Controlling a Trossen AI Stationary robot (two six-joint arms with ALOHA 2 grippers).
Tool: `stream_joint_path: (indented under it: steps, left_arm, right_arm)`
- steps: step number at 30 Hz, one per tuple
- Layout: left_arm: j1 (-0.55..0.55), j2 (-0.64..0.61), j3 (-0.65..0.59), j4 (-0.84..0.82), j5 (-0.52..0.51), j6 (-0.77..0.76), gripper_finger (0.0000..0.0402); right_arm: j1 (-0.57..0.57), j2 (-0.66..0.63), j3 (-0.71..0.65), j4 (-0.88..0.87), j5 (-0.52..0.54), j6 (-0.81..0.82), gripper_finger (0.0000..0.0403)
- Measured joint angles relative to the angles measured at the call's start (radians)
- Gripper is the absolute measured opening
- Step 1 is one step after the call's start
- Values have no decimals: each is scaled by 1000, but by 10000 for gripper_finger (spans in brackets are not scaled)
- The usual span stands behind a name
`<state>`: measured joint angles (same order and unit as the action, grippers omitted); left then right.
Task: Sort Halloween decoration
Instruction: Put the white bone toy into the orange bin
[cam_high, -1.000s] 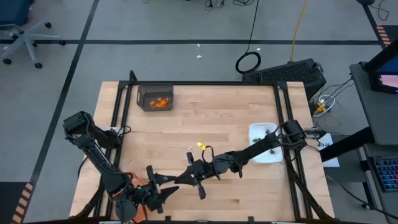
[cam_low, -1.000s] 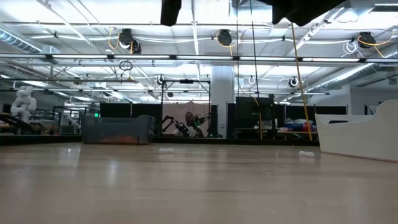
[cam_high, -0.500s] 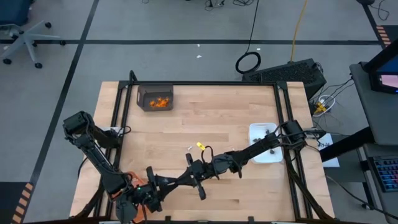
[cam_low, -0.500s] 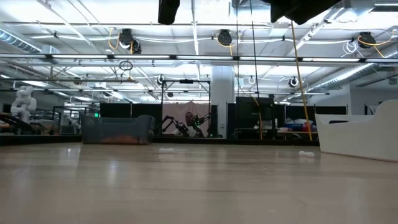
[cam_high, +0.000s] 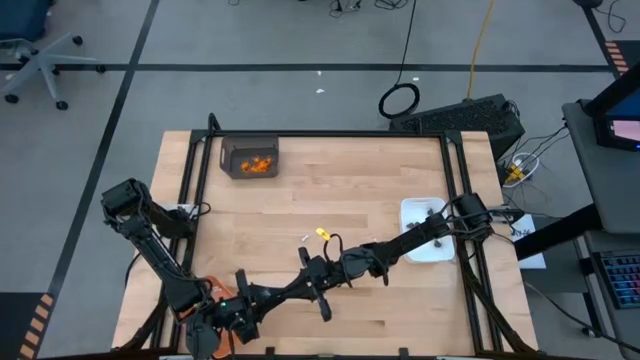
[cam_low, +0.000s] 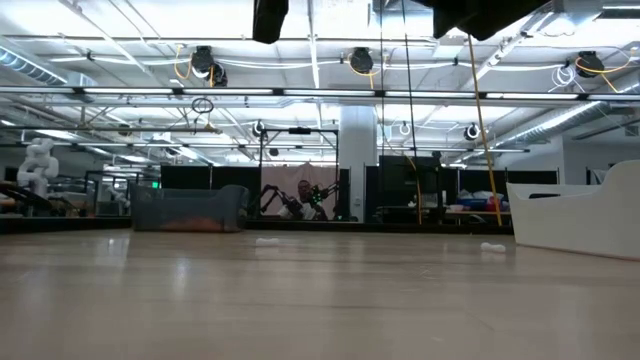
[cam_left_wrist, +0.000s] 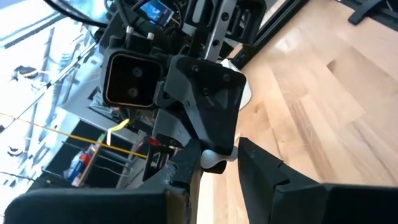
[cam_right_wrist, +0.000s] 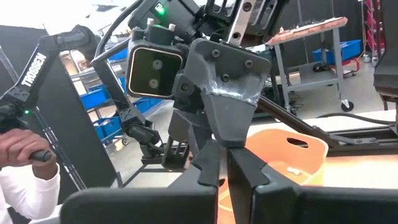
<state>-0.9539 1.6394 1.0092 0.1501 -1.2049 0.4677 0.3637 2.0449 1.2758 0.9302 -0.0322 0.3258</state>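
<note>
Above the table's near middle my two grippers meet tip to tip, clear of the wood. My right gripper (cam_high: 299, 290) (cam_right_wrist: 222, 167) is shut on a small white piece (cam_left_wrist: 212, 160) of the Halloween decoration. My left gripper (cam_high: 282, 296) (cam_left_wrist: 219, 167) faces it from the left, its fingers narrowed and standing on either side of that piece. A gap shows at one finger, and I cannot tell whether the other touches. Orange bits (cam_high: 259, 164) lie in a dark grey bin (cam_high: 229, 158) at the far left. Two white bits (cam_low: 267, 240) (cam_low: 492, 246) lie on the table. My right gripper pinches the small white piece (cam_left_wrist: 214, 163) between its two fingertips. The fingers lie about level and come from the table's right. The piece is lifted clear of the table, between the left gripper's fingers.
A white rectangular dish (cam_high: 412, 214) (cam_low: 580, 220) stands at the right edge. An orange tray (cam_right_wrist: 292, 152) shows behind my left arm at the near left. A person's hand in a white sleeve (cam_right_wrist: 22, 152) shows beyond the table. Bare wood lies between the bin and the dish.
My left gripper has drawn its fingers in from wide apart to a narrow gap around the right gripper's tips, and has rolled a little. Both hands have stayed in place above the near middle of the table.
</note>
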Motion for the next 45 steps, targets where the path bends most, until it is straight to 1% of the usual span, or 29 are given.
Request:
stream_joint_path:
  steps: [4,10,15,19,22,25,29,32,34,37,45]
  left_arm:
    - [4,0,0,0,21,29,84]
    - [5,0,0,0,23,66,84]
    - [5,0,0,0,30,109,83]
    - [14,0,0,-1,35,128,83]
    - [16,0,0,0,41,183,83]
    - [21,0,0,-1,58,250,83]
    - [21,0,0,-6,75,389,83]
    - [25,0,0,-1,118,485,83]
    - [26,0,0,-2,134,536,83]
    - [27,0,0,-2,136,567,83]
    - [36,0,0,-2,149,575,83]
  right_arm:
    - [0,0,0,-2,-3,3,0]
    - [-1,0,0,-2,-4,0,8]
    - [-1,0,0,-2,-3,-61,14]
    - [-1,0,-1,-2,-3,-74,15]
    - [-3,0,-2,-2,-24,-101,15]
    - [-3,0,-2,-9,-26,-176,15]
    - [-3,0,-2,-26,-44,-259,15]
    - [-3,0,-2,-37,-76,-277,15]
    - [-2,0,-2,-45,-78,-283,15]
    - [-2,0,-2,-45,-79,-289,16]
    - [-2,0,-2,-53,-80,-265,16]
